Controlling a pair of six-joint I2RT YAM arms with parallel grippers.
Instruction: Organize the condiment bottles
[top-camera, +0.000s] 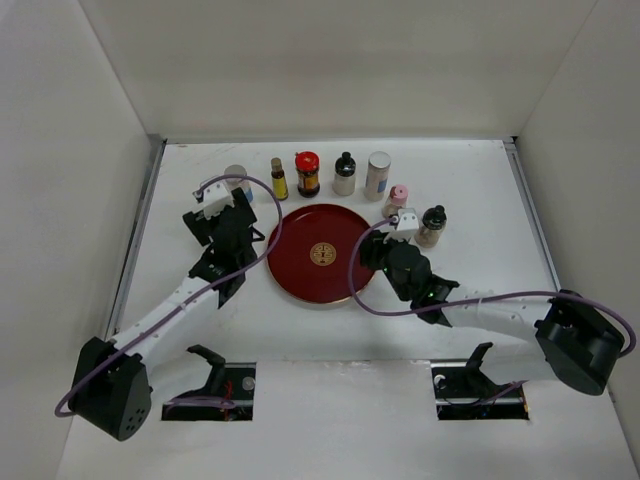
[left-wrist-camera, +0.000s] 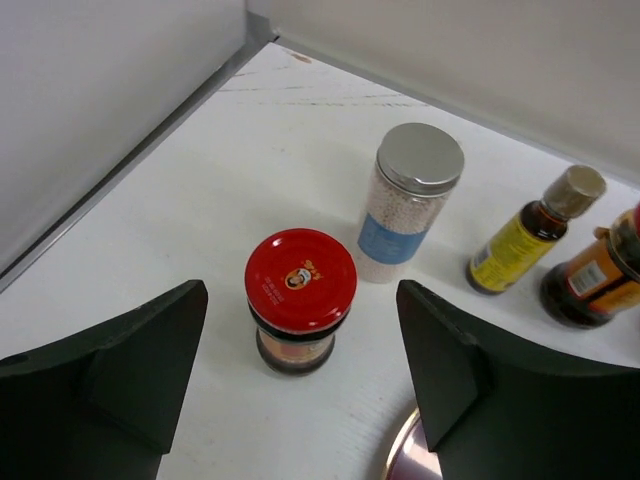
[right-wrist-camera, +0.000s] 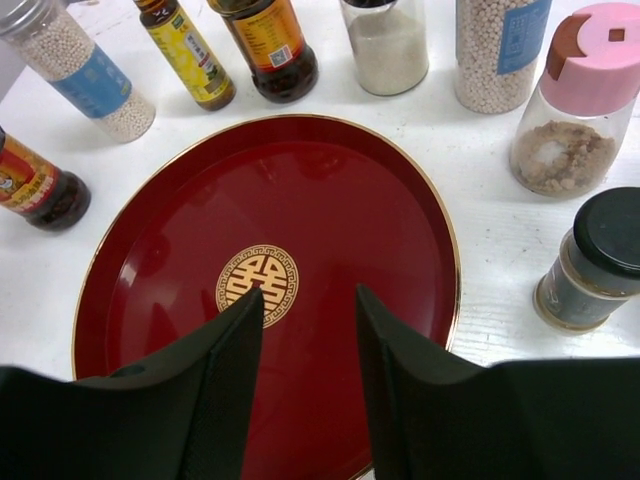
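**Left gripper**: the jaws are spread wide and grasp nothing. A red-lidded jar stands upright on the white table. In the wrist view it sits in the gap between the two fingers, apart from both. Just beyond it stands a silver-lidded jar of white beads with a blue label. The slim yellow-labelled bottle is to that jar's right.

**Right gripper**: the jaws are parted by a narrower gap, with nothing between them. It hangs over the right part of the dark red round tray. The fingertips do not touch the tray.

**Bottles, seen from above**: all stand upright on the table, outside the tray's rim.
- The back row continues rightward from the slim bottle with a second red-lidded jar, a black-capped bottle and a tall blue-labelled jar.
- A pink-capped jar and a black-capped jar stand just right of the tray.
- These two are the ones nearest the right gripper. The black-capped jar stands beside its right finger, apart from it.
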